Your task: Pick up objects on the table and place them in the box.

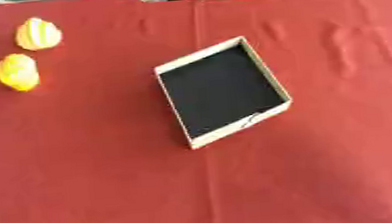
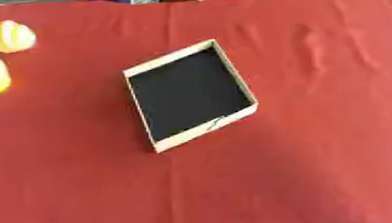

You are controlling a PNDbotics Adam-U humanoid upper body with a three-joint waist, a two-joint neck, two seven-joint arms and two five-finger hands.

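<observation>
Red cloth (image 1: 110,200) nearest; box (image 1: 174,101) mid-frame, empty, askew.
Two yellow objects (image 1: 17,71) sit upper left, well apart from it. Neither hand shows, so finger state can't be told. Risk: a long carry could drop them short.

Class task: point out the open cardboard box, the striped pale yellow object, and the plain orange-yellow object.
Open cardboard box with black inside (image 1: 171,65), left eye view, far rim.
Striped pale yellow object (image 1: 38,33), left eye view, middle.
Plain orange-yellow object (image 1: 17,72), left eye view, middle.

A red-clothed table (image 1: 327,173) bears a tilted box (image 1: 265,74) and two yellow objects (image 1: 17,72).
</observation>
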